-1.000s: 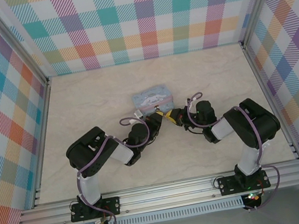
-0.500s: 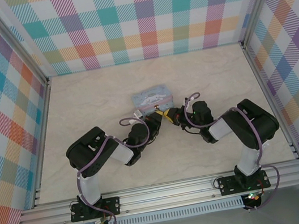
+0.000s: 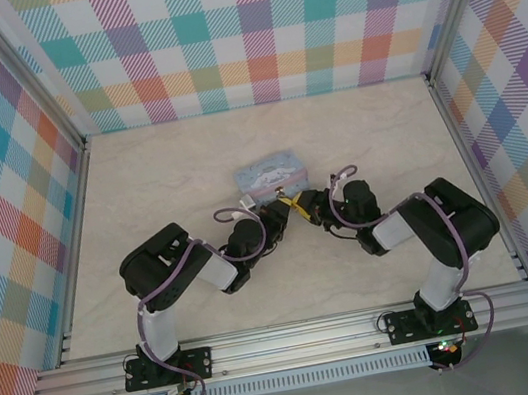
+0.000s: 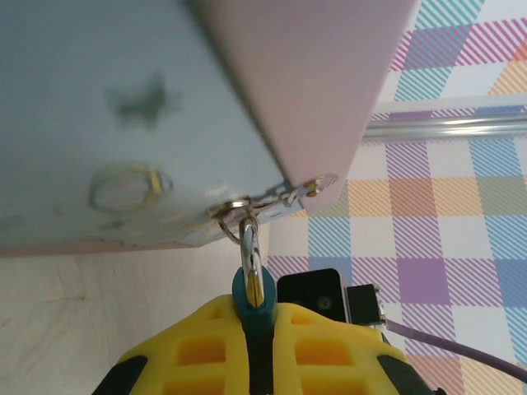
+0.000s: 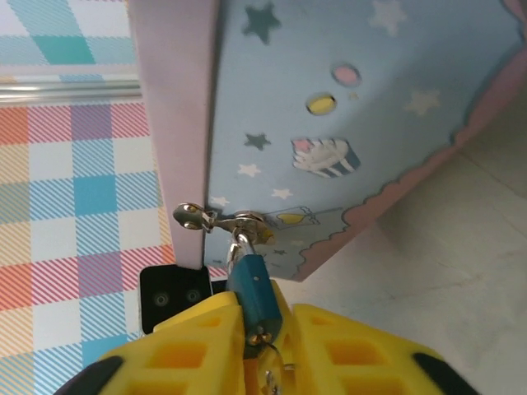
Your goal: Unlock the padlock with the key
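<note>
The small teal padlock [image 4: 251, 298] hangs by its metal shackle [image 4: 249, 247] from the hasp of a light-blue cartoon tin [image 4: 123, 123]. My left gripper [image 4: 257, 319] is shut on the padlock's body, which sits pinched between its yellow fingers. In the right wrist view the padlock [image 5: 254, 288] points down between the yellow fingers of my right gripper [image 5: 265, 333]. That gripper is opening around the key [image 5: 269, 368], whose metal end meets the bottom of the padlock. Seen from above, both grippers [image 3: 283, 210] [image 3: 306, 205] meet just in front of the tin [image 3: 268, 172].
The tin's hasp [image 5: 221, 220] sticks out at the corner where the lid and body meet. The pale marble tabletop [image 3: 159, 174] stretches around the tin. Checked walls [image 3: 246, 28] close in the back and both sides.
The right wrist has shifted slightly by the tin's front corner. The left arm and the tin have stayed where they were.
</note>
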### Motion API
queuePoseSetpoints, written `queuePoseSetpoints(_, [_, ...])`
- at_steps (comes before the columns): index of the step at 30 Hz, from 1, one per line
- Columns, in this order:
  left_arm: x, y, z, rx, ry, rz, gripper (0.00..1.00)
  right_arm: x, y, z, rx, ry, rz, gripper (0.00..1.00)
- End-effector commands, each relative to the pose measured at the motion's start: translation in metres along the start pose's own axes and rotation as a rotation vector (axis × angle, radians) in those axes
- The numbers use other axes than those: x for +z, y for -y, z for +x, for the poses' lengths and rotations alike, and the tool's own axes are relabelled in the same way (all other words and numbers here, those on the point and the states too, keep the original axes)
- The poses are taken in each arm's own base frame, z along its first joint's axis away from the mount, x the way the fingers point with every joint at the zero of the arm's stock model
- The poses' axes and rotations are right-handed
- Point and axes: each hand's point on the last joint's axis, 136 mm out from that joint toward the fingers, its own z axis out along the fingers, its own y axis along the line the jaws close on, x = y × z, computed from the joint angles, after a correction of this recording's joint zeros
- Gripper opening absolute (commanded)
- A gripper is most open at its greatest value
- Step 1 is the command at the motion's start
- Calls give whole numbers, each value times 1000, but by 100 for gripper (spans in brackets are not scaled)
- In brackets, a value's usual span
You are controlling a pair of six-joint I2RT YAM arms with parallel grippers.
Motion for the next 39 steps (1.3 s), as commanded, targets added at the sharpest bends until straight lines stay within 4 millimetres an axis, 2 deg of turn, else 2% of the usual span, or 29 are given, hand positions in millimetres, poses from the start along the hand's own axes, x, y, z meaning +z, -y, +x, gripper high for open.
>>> queuePoseSetpoints(1, [0, 12, 25, 12, -109, 42, 0, -19, -1, -3, -54, 32, -27, 31])
queuePoseSetpoints(6, [3, 10, 21, 17, -102, 13, 0, -42, 17, 1, -130, 30, 29, 46])
queuePoseSetpoints(10, [3, 7, 18, 19, -97, -3, 0, -49, 18, 7, -333, -29, 125, 56])
queuePoseSetpoints(14, [4, -1, 20, 15, -111, -22, 0, -68, 18, 2, -572, -21, 251, 64])
queuePoseSetpoints(21, [6, -10, 23, -56, -125, -46, 0, -87, 15, 11, -955, -30, 281, 66])
queuePoseSetpoints(26, [4, -14, 22, -93, -134, -100, 0, -83, -1, 32, -1385, -44, 283, 66])
queuePoseSetpoints(31, [1, -10, 18, -137, -140, -117, 0, -72, -19, 40, -1588, 16, 204, 62])
queuePoseSetpoints(35, [-3, -5, 8, -161, -136, -124, 0, -52, -31, 51, -1759, -26, 183, 62])
queuePoseSetpoints(36, [-5, -4, 5, -160, -134, -130, 0, -46, -34, 56, -1844, -54, 184, 62])
queuePoseSetpoints(39, [-9, 0, -4, -158, -125, -138, 0, -38, -35, 55, -2021, -111, 267, 63])
